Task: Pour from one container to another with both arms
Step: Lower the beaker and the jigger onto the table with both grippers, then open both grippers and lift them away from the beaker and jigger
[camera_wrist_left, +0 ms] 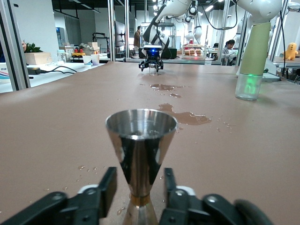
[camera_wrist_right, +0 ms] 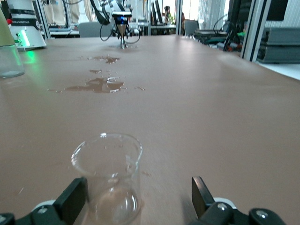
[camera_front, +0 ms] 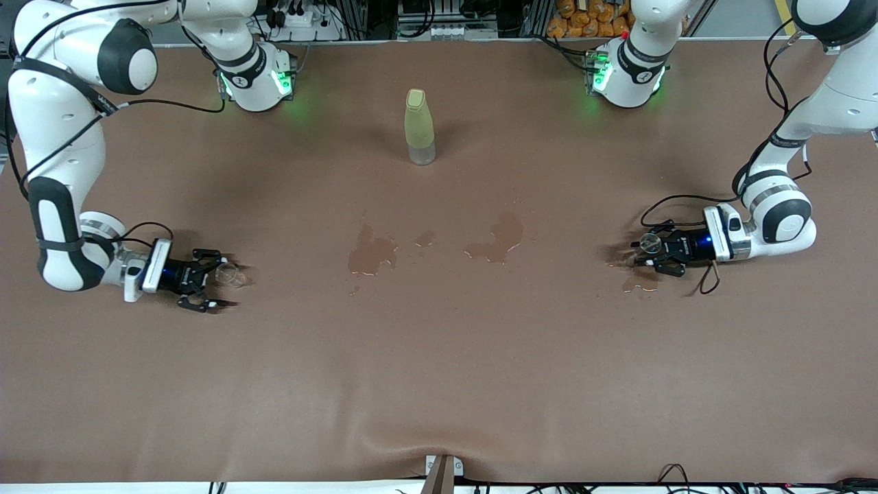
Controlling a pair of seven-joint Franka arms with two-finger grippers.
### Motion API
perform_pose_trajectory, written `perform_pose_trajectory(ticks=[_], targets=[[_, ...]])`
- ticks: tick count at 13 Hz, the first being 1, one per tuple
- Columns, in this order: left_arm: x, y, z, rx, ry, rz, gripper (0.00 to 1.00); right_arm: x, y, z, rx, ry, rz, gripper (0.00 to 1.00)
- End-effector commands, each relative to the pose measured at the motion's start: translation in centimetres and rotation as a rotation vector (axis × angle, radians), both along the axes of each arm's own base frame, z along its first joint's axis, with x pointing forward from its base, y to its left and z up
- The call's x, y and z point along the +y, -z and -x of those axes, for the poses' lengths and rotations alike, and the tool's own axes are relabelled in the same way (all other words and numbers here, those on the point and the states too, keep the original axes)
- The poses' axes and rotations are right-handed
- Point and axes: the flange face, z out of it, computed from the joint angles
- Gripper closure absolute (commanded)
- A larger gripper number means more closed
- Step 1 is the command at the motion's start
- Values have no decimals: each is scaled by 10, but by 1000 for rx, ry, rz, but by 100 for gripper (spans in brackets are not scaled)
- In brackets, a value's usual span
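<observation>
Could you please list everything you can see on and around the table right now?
Bottle: one, pale yellow-green with a clear base, upright between the two arm bases.
Puddles: several, dark wet patches mid-table, nearer the front camera than the bottle.
Metal jigger: one, shiny steel, upright at the left arm's end, between the left pincer's fingers.
Glass beaker: one, clear, upright at the right arm's end.
Table: one, brown covering.
Left pincer: black, low at the table, fingers close beside the jigger's waist.
Right pincer: black, low at the table, open wide around the beaker.
</observation>
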Motion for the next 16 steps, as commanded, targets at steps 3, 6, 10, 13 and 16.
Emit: perform_pose_trajectory(ticks=[3, 6, 10, 13, 16], targets=[[13, -13, -14, -35, 32, -16, 0, -50, -86, -18, 177, 7, 178, 0], [40, -37, -30, -6, 84, -74, 0, -72, -171, -15, 342, 73, 340, 0], [84, -104, -60, 114, 120, -183, 0, -76, -288, -1, 580, 247, 528, 0], [96, -170, -81, 201, 81, -287, 0, -62, -374, 16, 730, 432, 643, 0], [82, -233, -99, 244, 48, -365, 0, -40, -443, 38, 868, 611, 695, 0]])
